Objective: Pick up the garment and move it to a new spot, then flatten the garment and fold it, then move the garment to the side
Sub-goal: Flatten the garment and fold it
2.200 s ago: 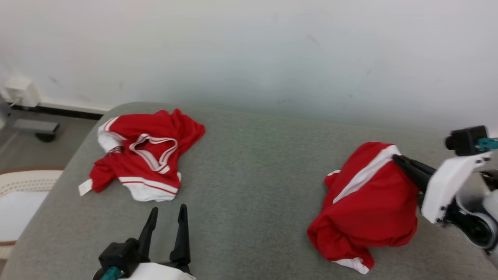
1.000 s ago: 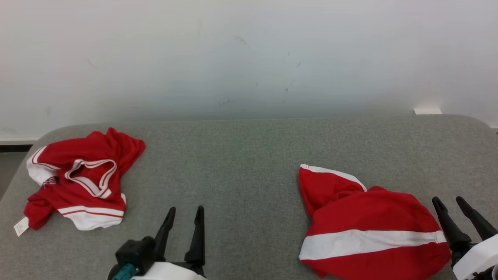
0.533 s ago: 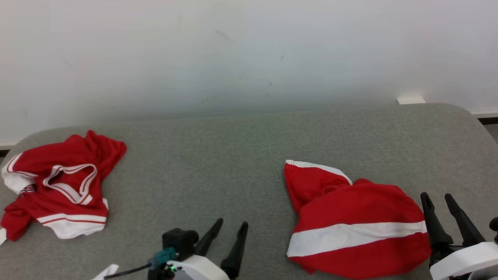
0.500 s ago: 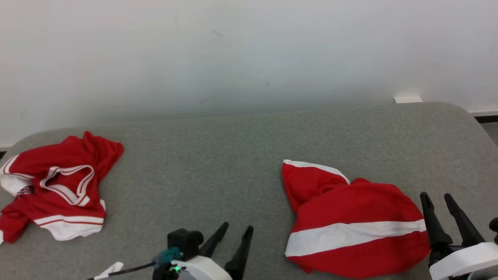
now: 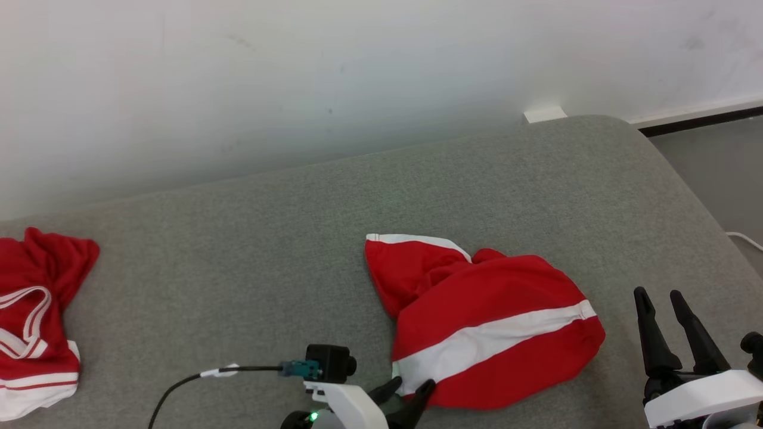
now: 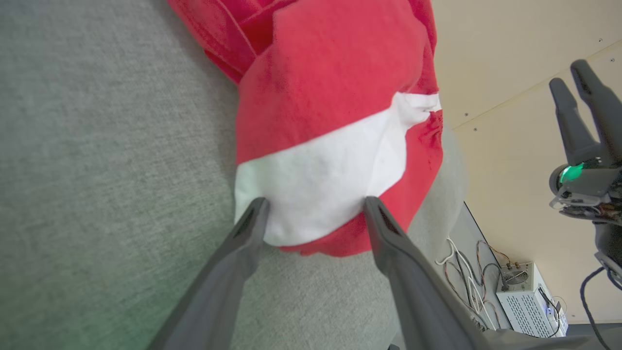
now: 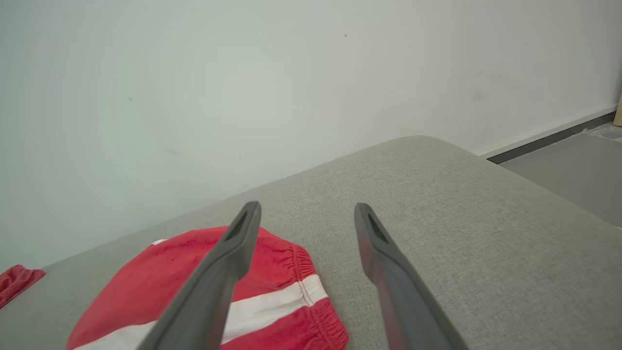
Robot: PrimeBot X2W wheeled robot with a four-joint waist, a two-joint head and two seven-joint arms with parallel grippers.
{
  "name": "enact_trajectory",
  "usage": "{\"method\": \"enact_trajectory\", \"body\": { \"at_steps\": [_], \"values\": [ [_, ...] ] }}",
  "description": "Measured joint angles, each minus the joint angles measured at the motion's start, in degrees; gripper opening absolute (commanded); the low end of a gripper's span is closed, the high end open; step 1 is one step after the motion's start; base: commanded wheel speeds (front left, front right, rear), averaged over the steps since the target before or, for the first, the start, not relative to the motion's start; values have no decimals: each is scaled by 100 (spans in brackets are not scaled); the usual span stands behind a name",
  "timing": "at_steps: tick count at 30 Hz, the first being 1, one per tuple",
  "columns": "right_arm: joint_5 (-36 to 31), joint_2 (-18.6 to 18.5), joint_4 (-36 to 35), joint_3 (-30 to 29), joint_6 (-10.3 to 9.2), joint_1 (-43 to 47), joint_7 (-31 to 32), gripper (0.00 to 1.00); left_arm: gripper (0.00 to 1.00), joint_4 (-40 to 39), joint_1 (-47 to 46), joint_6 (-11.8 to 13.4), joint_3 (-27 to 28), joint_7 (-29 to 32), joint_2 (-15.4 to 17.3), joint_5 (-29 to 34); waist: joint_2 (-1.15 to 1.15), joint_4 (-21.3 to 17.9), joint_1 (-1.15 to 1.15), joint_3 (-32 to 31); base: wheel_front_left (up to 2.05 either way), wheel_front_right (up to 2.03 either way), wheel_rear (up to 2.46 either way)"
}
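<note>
Grey fabric-covered surface point(image 5: 250, 238), pale wall point(image 5: 298, 89) behind it, bare floor point(image 5: 709, 161) off the far right corner.

Garment point(image 5: 489, 333): red shorts with a broad white stripe, lying in a loose, rumpled heap right of centre, toward the near edge. One red flap with a white hem sticks out at the far left of the heap. Gathered elastic edge on its right side, seen from the right wrist view point(image 7: 272, 287).

Left claw point(image 5: 412, 384): low at the near-left corner of the garment, fingers spread. From its wrist view point(image 6: 316, 201) the two tips sit either side of the white stripe's end, right at the cloth's edge. It is not pinching anything; whether the tips touch the fabric or hover just over it, I cannot tell. A dark cable point(image 5: 179, 384) trails left from its wrist across the surface.

Right claw point(image 5: 658, 293): near right, fingers spread and pointing away toward the wall, gripping nothing. It stands near the garment's right end but apart from it, raised off the surface.

Second red-and-white garment point(image 5: 36, 316): crumpled at the far left, well apart from the first, partly cut off by the frame.

Pale box with a fan grille point(image 6: 527, 301) and loose wires on the floor, in the left wrist view.
</note>
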Motion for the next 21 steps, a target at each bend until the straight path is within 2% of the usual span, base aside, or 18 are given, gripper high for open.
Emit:
{"method": "enact_trajectory", "body": {
  "at_steps": [3,4,6,7,14,19,21],
  "values": [
    [-4,24,-7,-20,0,0,0,100,100,19,-96,-7,-147,-7,121,-328,0,-140,0,84,0,0,0],
    [-7,38,-7,-25,0,1,0,100,91,27,-136,-7,-179,-56,158,-374,0,-174,0,112,0,0,0],
    [-22,66,-5,-36,0,5,0,100,15,60,-205,-7,-266,-168,201,-483,0,-218,0,155,0,0,0],
    [-24,76,-2,-47,0,14,-1,100,0,80,-230,-7,-311,-223,218,-535,0,-226,0,169,0,0,0],
    [-78,93,48,-99,0,65,-3,100,0,216,-452,-8,-658,-630,314,-655,0,-45,0,125,0,0,0],
    [-146,52,26,-142,0,91,-8,100,0,278,-754,5,-719,-1183,485,-325,0,221,0,-4,0,0,0],
    [-166,37,14,-159,0,131,-7,100,0,282,-876,105,-708,-1349,579,-174,0,354,0,-68,0,0,0]
  ]
}}
